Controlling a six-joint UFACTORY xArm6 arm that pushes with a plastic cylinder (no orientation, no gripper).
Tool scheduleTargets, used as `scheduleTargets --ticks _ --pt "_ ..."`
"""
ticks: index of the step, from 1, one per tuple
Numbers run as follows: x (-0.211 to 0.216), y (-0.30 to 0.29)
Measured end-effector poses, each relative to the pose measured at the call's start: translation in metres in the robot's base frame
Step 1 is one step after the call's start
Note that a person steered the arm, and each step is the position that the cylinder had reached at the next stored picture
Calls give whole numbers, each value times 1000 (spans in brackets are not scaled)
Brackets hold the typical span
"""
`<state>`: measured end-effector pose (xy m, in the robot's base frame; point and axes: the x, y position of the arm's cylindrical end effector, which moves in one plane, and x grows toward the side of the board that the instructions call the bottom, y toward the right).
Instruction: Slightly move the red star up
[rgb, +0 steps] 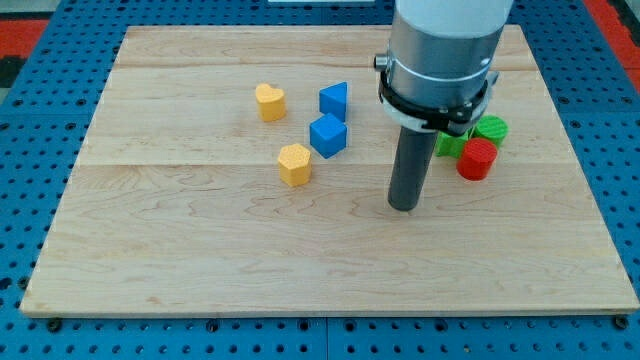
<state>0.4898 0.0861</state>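
My tip on tabletop, no hand to open or close. Red block, a cylinder, lies toward view's right and slightly up, near, apart. Tip must get below it.

Wooden surface: yellow heart block; blue triangular block; blue cube, just below it; yellow hexagonal block, near cube; two green blocks at the view's right, partly hidden.

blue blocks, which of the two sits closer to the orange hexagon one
The lower blue cube, almost touching the orange hexagon block. The other blue block sits above it, toward the view's top.
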Motion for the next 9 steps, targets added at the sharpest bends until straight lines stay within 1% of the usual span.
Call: scheduleTargets --ticks 1,3,6,7,8,9 --pt "-39 10" --pt "-76 15" --pt "-115 15" --pt "-116 15" --pt "-103 9" --pt "-38 6"
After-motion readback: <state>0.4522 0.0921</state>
